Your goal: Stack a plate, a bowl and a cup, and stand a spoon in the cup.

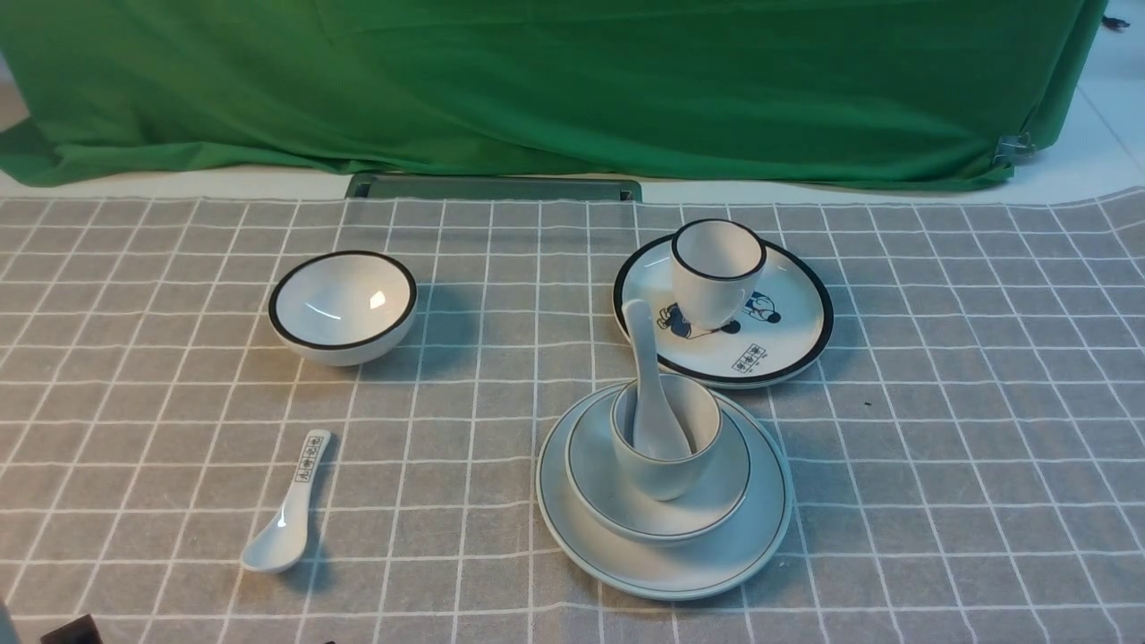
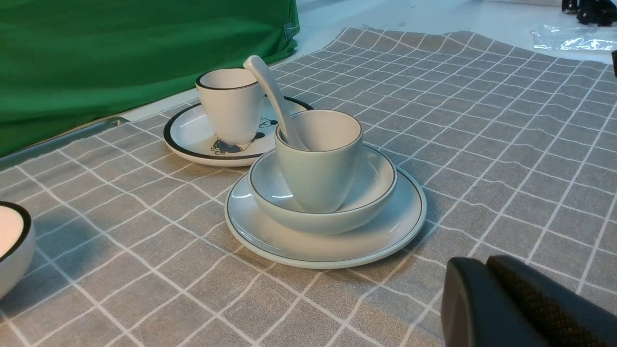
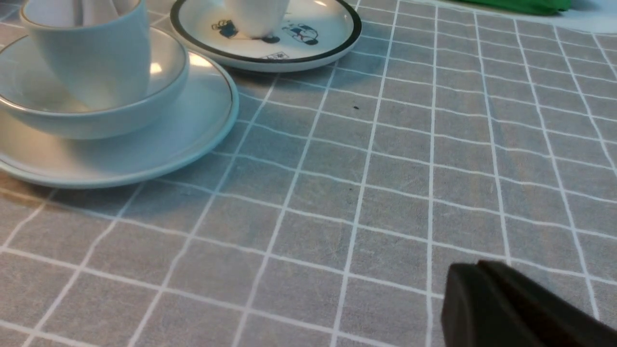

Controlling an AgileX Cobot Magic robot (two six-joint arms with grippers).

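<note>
Checked grey cloth (image 1: 939, 429) under glossy round plate (image 1: 664, 572).

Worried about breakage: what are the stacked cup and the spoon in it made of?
The cup looks like glazed ceramic, possibly melamine: smooth white wall with a soft sheen and a thin grey rim line. The spoon looks the same, plain glossy white, thick and rounded. The look alone cannot settle which.

Left gripper (image 2: 487, 270): two matte black fingers; one pad (image 2: 535, 308) carries a woven, perhaps rubbery, texture.
Right gripper (image 3: 477, 274): black, smooth, rounded finger ends, seam between.
</note>
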